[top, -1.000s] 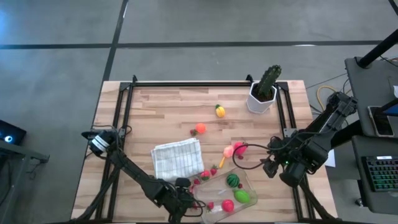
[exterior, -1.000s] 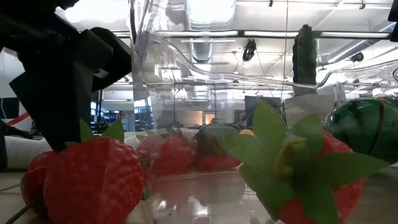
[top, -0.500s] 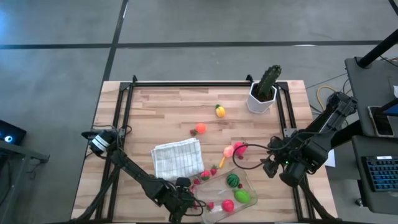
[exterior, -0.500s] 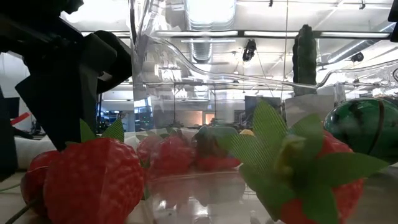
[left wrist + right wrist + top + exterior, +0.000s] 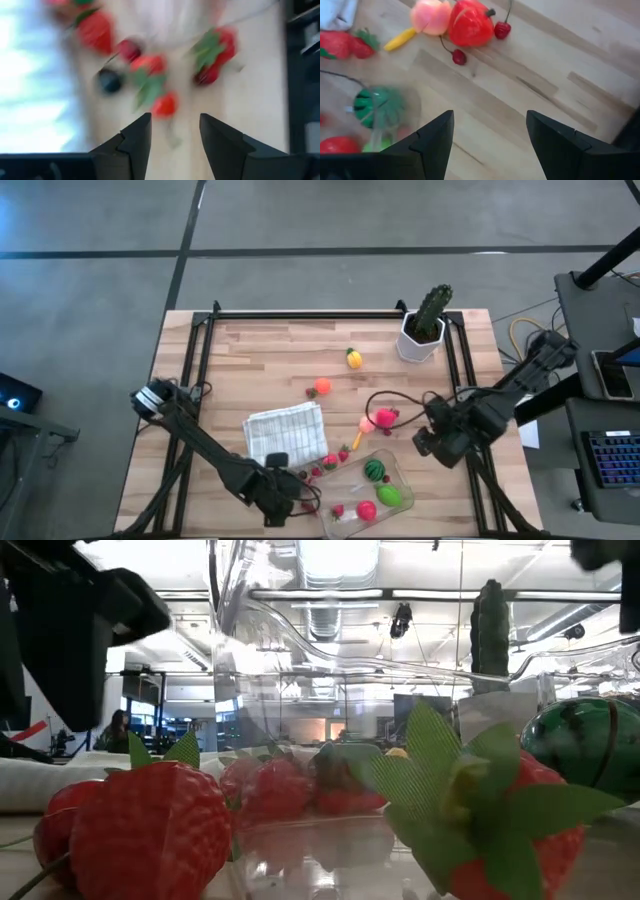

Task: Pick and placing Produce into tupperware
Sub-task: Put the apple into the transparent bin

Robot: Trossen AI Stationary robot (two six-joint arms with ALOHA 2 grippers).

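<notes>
The clear tupperware (image 5: 347, 482) sits near the table's front edge and holds a green striped melon (image 5: 374, 470), a green piece (image 5: 389, 496) and a red piece (image 5: 366, 510). Strawberries (image 5: 330, 462) and small red berries (image 5: 165, 104) lie on the wood by its left end. Pink and red produce (image 5: 378, 420) with cherries (image 5: 459, 58) lies behind it. My left gripper (image 5: 292, 496) hovers open just left of the tupperware, over the berries (image 5: 175, 131). My right gripper (image 5: 426, 442) hangs open to the tupperware's right, with bare wood below its fingers (image 5: 490, 131).
A folded white checked cloth (image 5: 285, 433) lies left of the strawberries. A cactus in a white pot (image 5: 427, 320) stands at the far right. A yellow-orange piece (image 5: 353, 359) and an orange-red piece (image 5: 321, 387) lie mid-table. Black rails run along the left, right and far sides.
My left gripper has risen and drawn back toward the table's left, away from the tupperware, rolling as it went. My right gripper has come down and toward the table's left, closer to the pink and red produce. Neither has changed its opening.
</notes>
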